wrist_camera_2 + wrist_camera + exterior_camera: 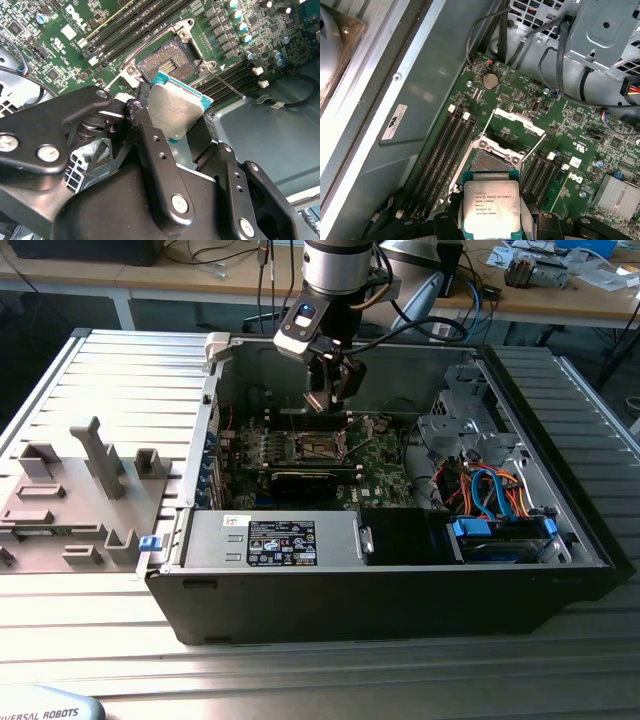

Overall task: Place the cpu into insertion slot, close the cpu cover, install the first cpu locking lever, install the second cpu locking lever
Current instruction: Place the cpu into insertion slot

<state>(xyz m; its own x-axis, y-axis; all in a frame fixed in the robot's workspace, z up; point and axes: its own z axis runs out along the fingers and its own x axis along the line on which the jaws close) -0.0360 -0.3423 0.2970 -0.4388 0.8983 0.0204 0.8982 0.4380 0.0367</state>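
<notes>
Gripper (172, 116) clamps the cpu (491, 207) by its edges (sparing its contacts, I judge) above the open insertion slot (493, 161).

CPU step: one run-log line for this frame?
gripper: shut on cpu | cpu: held above insertion slot, not seated | insertion slot: empty | cpu cover: open

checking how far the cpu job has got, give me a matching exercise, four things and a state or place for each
1. small flat silvery-grey square cpu
2. square dark-centred insertion slot
3. thin silver metal-frame cpu cover
4. long black memory slots

a. bare, contacts showing
b. swung open off the socket
c. clamped in the black gripper
d. lying on both sides of the socket

Pairs: 1-c, 2-a, 3-b, 4-d
</notes>
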